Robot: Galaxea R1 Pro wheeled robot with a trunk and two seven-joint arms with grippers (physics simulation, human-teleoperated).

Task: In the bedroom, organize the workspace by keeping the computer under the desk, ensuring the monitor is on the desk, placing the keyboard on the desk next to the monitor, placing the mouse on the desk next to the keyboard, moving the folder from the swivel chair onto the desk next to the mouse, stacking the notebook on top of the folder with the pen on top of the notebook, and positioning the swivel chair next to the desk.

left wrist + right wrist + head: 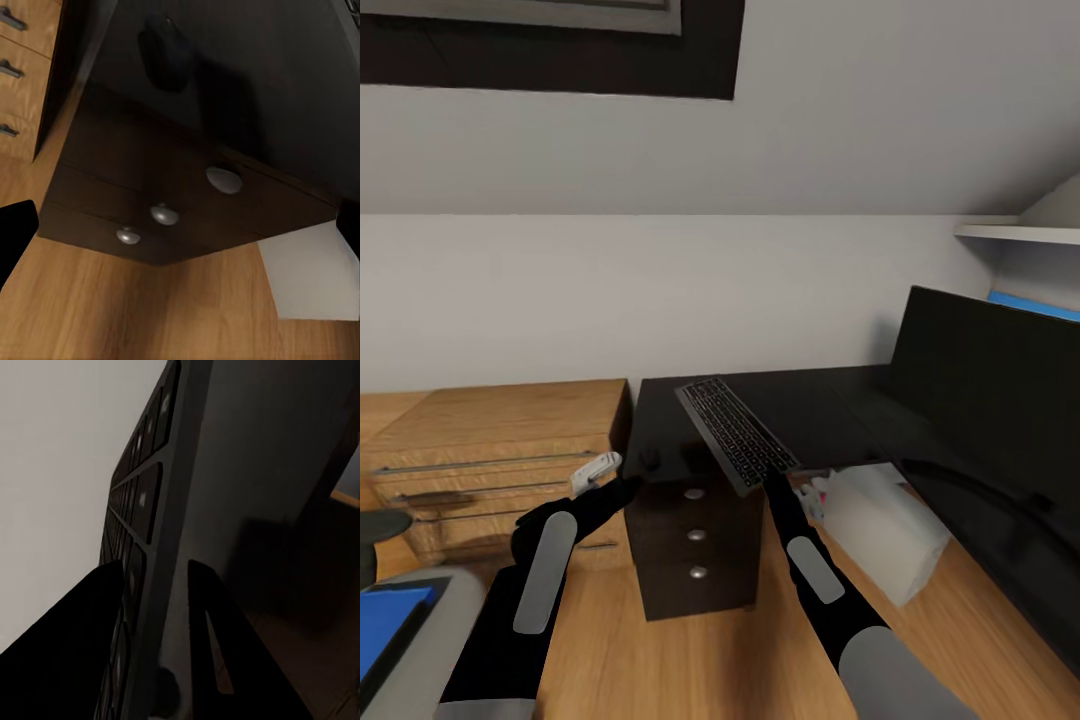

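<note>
A low light-wood drawer unit [500, 450] with slim metal handles is the landmark, standing on a warm wood-plank floor [760, 660]. Behind the unit rises a plain white wall [660, 290]. High above it hangs a dark-framed window [550, 45]. Far across from it, a white wall shelf [1015, 232] juts out.

Glossy black counter [840, 400], its top throwing soft reflections, and the drawer block [150, 195] under it has a dark, smooth sheen with rounded, polished metal-look knobs [223, 180]. The keyboard [738, 432] looks like brushed dark-grey metal with matt dark keys. The floor [720, 660] is warm wood, grain showing, satin finish; the low drawer unit [510, 440] matches in light wood with thin metal handles. The monitor [990, 390] is flat black, faintly shiny. The wall [660, 290] is plain matt white.
</note>
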